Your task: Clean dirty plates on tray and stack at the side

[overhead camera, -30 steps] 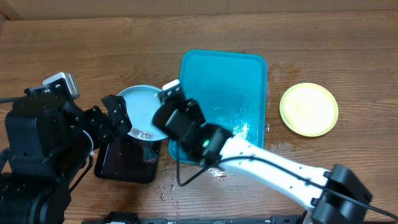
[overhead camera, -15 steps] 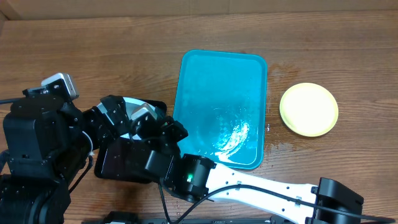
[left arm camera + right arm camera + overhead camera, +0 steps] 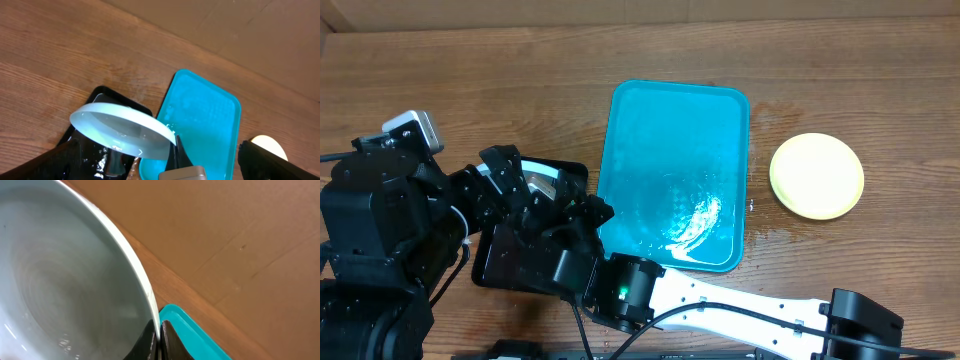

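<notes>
Pinching the pale plate point(image 3: 120, 132) by its rim, right pincer point(image 3: 159, 337) hangs above black tray point(image 3: 106, 95) (left pincer point(image 3: 508, 178) spread).

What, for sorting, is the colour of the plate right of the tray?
The plate is pale yellow-green, clearest overhead.

Robot lab, wooden table point(image 3: 470, 90), cardboard wall point(image 3: 260, 35)

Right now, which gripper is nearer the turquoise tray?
Right. The right gripper sits just beside the turquoise tray, at its left rim; the left gripper is farther left, above the black tray.
</notes>
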Tool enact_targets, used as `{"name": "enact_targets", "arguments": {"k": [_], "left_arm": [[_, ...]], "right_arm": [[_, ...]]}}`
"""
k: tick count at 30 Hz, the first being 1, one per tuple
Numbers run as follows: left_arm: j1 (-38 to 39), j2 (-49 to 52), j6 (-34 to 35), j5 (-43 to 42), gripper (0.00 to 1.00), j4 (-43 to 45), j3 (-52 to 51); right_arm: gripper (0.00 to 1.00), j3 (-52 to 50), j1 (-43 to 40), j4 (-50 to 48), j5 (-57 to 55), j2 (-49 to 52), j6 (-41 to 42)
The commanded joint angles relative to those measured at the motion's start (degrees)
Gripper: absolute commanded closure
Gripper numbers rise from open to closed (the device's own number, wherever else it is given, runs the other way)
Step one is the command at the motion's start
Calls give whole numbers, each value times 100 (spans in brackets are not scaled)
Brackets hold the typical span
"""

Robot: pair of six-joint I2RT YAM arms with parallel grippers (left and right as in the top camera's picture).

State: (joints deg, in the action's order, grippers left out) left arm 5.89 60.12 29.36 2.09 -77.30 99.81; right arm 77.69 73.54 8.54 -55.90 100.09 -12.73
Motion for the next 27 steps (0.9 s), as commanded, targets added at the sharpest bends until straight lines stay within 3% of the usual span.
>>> {"name": "enact_targets", "arguments": {"k": [1, 8, 10, 13, 17, 21, 22, 27], "left_arm": [[-31, -26, -90, -68, 0, 42, 129], [-31, -24, -92, -66, 0, 66, 129], [-31, -24, -92, -66, 0, 68, 129], [-31, -24, -92, -66, 0, 66, 129], [-31, -24, -111, -63, 0, 63, 129], [-31, -24, -114, -61, 0, 59, 129], [-31, -24, -114, -63, 0, 59, 129], [-31, -15, -114, -61, 0, 13, 127]], "right_arm": [[96, 105, 33, -76, -114, -96, -103], [96, 105, -70, -74, -111, -96, 76], [96, 105, -284, -26, -107, -96, 542], [96, 105, -857, 525, 210, -96, 1952], [96, 114, -1893, 1526, 2728, -98, 3622], [96, 120, -3241, 1777, 6736, -282, 3853], [96, 120, -3985, 1838, 8046, -455, 3869], [96, 120, -5831, 2656, 8614, -957, 4295]]}}
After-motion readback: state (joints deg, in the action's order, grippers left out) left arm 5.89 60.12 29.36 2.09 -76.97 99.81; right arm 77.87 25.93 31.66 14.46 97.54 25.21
